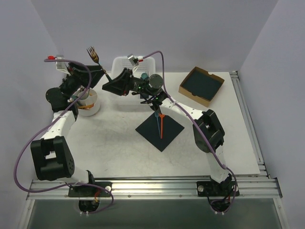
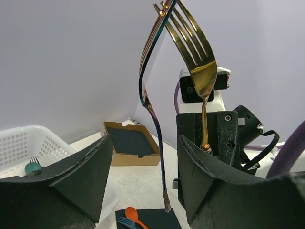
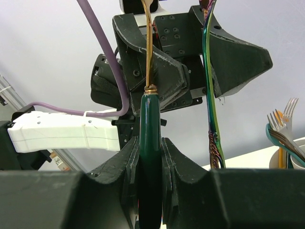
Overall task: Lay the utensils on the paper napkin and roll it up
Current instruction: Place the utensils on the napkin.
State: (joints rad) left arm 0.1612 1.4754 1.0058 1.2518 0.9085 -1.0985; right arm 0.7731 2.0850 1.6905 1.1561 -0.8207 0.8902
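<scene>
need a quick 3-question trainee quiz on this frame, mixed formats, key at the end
1. True or false: the right gripper is shut on the dark green handle of the gold fork.
2. Multiple choice: what lies on the paper napkin?
A) an orange utensil and a blue utensil
B) nothing
C) two spoons and a knife
3. Fill in: the cardboard box lies on the robot's ____ side.

Key: 1 true; 2 A; 3 right.
</scene>
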